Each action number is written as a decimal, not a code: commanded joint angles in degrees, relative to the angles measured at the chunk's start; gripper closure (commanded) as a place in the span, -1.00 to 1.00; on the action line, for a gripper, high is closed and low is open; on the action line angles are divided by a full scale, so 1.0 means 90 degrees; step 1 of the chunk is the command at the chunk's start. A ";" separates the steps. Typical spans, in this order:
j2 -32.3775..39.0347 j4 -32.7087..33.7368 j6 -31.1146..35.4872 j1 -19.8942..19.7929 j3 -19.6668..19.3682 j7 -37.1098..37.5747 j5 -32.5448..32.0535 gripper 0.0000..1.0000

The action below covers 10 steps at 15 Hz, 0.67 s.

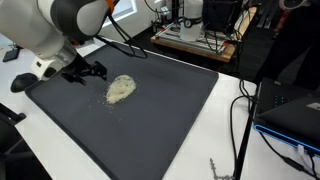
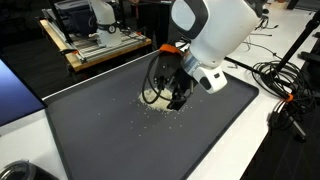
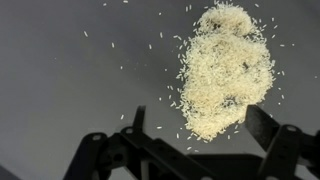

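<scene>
1. Gripper (image 3: 180,138) is seen wide open w/ nothing held. It hangs just beside the rice pile (image 3: 225,65), which lies on the black mat (image 1: 170,110), off its centre.
2. Risk, prob.: grains could be scattered further across the mat if the pile is clipped by a finger. Stray grains are seen round it.
3. Cables (image 1: 240,105) & wooden rack (image 2: 95,45) are seen off the mat's edges. Nothing is seen betw. gripper & pile.

One heap of rice grains (image 3: 225,70), one dark mat (image 1: 170,105), no tool.
</scene>
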 commanded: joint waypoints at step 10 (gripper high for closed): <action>-0.1079 -0.2061 0.1318 -0.1639 0.0905 -0.0988 0.1164 -1.00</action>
